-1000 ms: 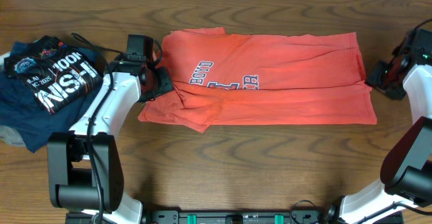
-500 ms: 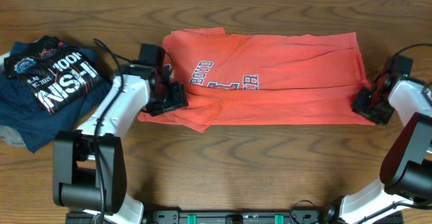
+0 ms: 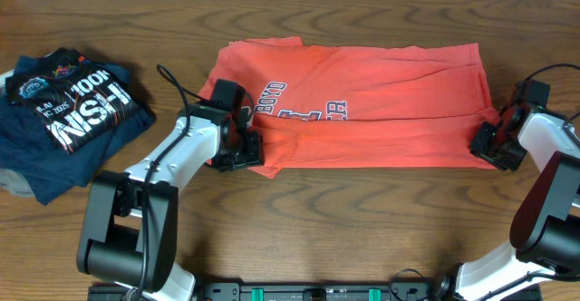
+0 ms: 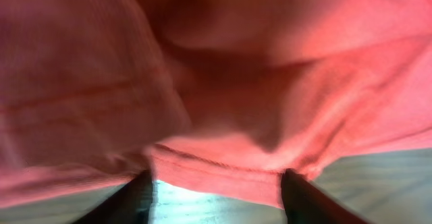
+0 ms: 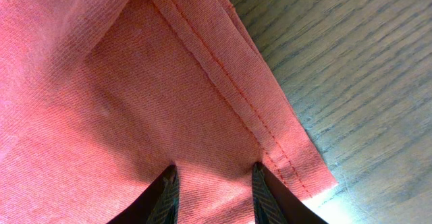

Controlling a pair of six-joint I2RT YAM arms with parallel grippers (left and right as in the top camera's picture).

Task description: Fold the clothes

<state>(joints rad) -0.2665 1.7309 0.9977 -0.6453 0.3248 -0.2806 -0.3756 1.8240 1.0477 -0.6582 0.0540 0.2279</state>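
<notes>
The coral-red T-shirt [image 3: 362, 111] with navy lettering lies flat across the middle of the table, partly folded. My left gripper [image 3: 237, 149] is at its lower-left corner. In the left wrist view its fingers [image 4: 216, 196] are apart, with the shirt's hem [image 4: 236, 82] between them just above the wood. My right gripper [image 3: 487, 143] is at the shirt's lower-right corner. In the right wrist view its fingers [image 5: 214, 187] are apart and rest on the fabric [image 5: 101, 102] beside the stitched hem.
A stack of folded navy and black shirts with white lettering [image 3: 68, 111] lies at the far left. The wooden table [image 3: 362, 219] shows bare in front of the shirt. A black cable loops off each arm.
My left gripper moved right and back along the shirt's left edge to its lower-left corner. My right gripper came down and in from the right edge to the lower-right corner.
</notes>
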